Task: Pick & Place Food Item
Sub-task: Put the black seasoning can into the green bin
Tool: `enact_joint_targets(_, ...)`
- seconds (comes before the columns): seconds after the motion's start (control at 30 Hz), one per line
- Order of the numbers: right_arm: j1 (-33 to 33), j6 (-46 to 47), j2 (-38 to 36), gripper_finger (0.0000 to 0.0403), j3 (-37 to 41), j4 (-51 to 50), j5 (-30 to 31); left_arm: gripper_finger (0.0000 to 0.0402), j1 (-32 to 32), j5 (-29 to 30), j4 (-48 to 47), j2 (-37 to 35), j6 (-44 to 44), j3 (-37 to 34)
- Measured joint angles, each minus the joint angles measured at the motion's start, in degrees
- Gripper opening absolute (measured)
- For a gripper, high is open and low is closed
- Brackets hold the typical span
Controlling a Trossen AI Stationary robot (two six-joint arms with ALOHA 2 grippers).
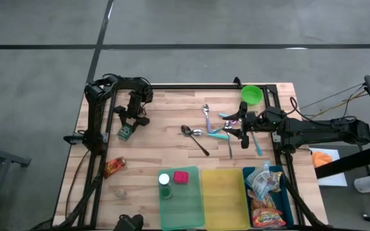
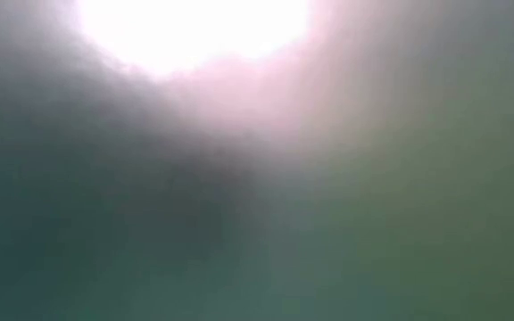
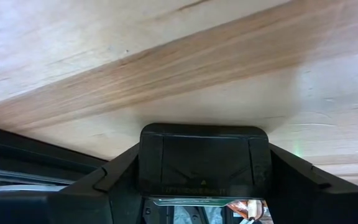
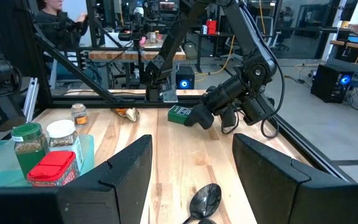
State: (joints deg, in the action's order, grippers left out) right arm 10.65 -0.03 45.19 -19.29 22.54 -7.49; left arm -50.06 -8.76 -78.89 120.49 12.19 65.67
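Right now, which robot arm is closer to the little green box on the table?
The left. The left gripper hangs right at the green box, near the table's left side. The right gripper is far across the table, open above the spoons.

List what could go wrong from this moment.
1. The left gripper holds the small green packet only by one end; it might slip or twist.
2. The right gripper hangs open over the spoons; moving lower might scatter them.
3. The low view is blank, so height is hard to check.
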Motion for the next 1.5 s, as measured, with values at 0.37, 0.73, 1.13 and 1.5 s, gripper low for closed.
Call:
enact_joint_targets(0.37,-0.01,0.01,0.00,0.0221,0.00,-0.02,0.00,0.0257,0.00,0.16,0.11,-0.02,-0.02,0.00)
enact_joint_targets(0.73,0.00,0.00,0.00,0.0221,0.00,0.00,0.01,0.0255,0.00,0.18,0.24,-0.04,0.00,0.00)
enact_joint_targets(1.13,0.00,0.00,0.00,0.0221,0.00,0.00,0.00,0.0255,0.02,0.14,-0.48,-0.83,0.24,0.00)
enact_joint_targets(1.5,0.00,0.02,0.00,0.0221,0.00,0.00,0.00,0.0258,0.43,-1.25,-1.36,-11.55,5.04,0.00)
